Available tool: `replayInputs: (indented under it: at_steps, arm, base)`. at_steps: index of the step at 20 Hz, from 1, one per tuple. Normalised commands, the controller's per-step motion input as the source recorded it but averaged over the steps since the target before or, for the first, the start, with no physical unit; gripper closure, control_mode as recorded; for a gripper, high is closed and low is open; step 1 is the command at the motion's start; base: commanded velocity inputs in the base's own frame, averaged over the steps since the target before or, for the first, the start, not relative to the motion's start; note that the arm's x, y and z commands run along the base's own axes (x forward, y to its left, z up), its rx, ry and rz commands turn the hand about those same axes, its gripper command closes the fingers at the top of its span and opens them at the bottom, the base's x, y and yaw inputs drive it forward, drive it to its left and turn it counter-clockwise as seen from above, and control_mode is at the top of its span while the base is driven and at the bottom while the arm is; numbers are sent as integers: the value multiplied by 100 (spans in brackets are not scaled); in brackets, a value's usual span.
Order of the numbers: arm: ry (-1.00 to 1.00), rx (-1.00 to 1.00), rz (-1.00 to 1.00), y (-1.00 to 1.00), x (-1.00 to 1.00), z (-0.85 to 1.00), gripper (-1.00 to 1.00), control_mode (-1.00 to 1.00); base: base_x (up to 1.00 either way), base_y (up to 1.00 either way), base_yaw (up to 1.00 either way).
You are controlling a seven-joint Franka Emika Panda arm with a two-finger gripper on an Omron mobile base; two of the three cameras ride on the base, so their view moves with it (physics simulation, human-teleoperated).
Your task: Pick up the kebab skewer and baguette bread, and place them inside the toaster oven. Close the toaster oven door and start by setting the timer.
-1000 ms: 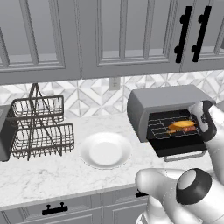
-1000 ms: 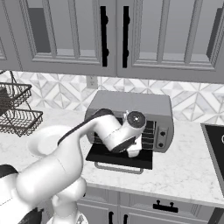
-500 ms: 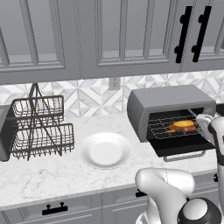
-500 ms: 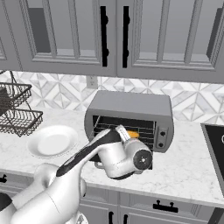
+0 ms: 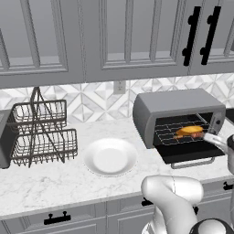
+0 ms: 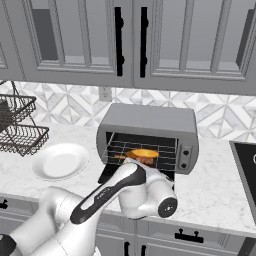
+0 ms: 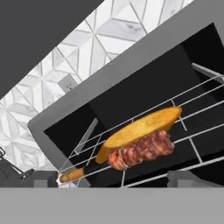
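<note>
The toaster oven (image 5: 176, 107) (image 6: 150, 122) stands on the counter. Its door (image 5: 185, 154) is folded down flat, with the bar handle (image 5: 194, 163) at the front. On the wire rack (image 7: 192, 111) inside lies the golden baguette bread (image 7: 140, 127) (image 5: 190, 130) (image 6: 143, 152). The kebab skewer (image 7: 142, 151) (image 5: 185, 136) rests right against its front side, stick end (image 7: 74, 174) pointing left. My gripper (image 7: 116, 180) is open and holds nothing. It faces the cavity from a short way out, with one dark fingertip (image 7: 43, 179) low on each side of the tilted hand view.
A white plate (image 5: 109, 156) (image 6: 59, 161) lies left of the oven. A two-tier wire basket stand (image 5: 41, 132) and a dark slot toaster (image 5: 3, 137) stand farther left. A stove edge (image 6: 246, 167) is at the right. My own arm (image 6: 135, 192) blocks the counter front.
My arm has drawn back from the oven mouth and sunk lower toward the counter's front. Baguette and skewer have stayed on the rack, and the jaws have stayed open.
</note>
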Motion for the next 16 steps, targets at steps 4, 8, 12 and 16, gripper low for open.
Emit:
replayInputs:
  at_steps: [4, 8, 12, 16]
  arm:
    - [-25, -36, 20, 0, 0, -8, -100, -100]
    - [-17, -36, 8, 0, 0, -16, -100, -100]
    - [-16, -27, -6, -1, 0, -13, -100, -100]
    - [-6, -8, -28, 8, 1, 0, -100, -100]
  base:
    - [0, 0, 0]
    - [0, 0, 0]
    - [0, 0, 0]
    - [0, 0, 0]
